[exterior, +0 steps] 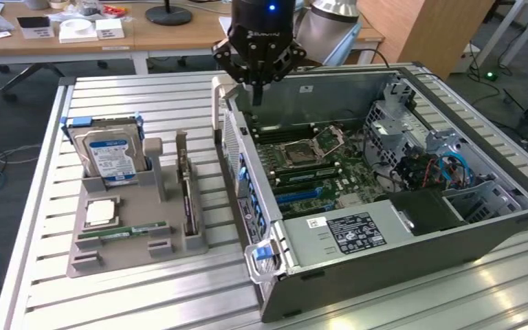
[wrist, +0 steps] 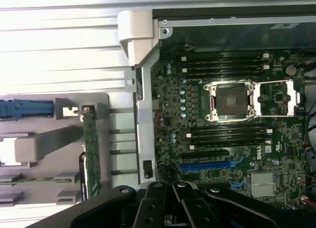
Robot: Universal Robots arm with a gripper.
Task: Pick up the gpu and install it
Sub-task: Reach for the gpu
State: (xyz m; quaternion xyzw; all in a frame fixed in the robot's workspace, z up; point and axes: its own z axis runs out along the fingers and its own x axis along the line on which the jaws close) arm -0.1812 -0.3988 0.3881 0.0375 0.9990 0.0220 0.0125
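Item: slatted metal table (exterior: 145, 96), carrying everything below. Item: computer case (exterior: 383, 268), laid on its side with the panel off, apparently so that the board's slots face upward and can be reached from above. Item: motherboard (exterior: 315, 172) on the floor of the case, with an opened processor socket (wrist: 231, 100) lying between banks of memory slots, and a blue expansion slot (wrist: 207, 165) bare of any card. Item: grey parts holder (exterior: 117, 260), just beside the case on the exterior view's left, moulded with posts and recesses that keep each part in a fixed place. Item: blue-labelled hard drive (exterior: 110, 155), upright in the holder's far cradle. Item: gripper (exterior: 256, 95), hanging above the far wall of the case and looking down onto board and holder; its claw is clenched with the fingers pressed together and nothing between them. Item: the gpu (exterior: 187, 189), not yet picked up, well apart from the gripper; it stands on its long edge in slotted posts along the holder's side nearest the case, a pose that seems meant to leave its upper edge free for a pinch from above. Item: processor chip (exterior: 99, 212), flat in a recess. Item: green memory stick (exterior: 122, 232), lying in its groove near the holder's front.
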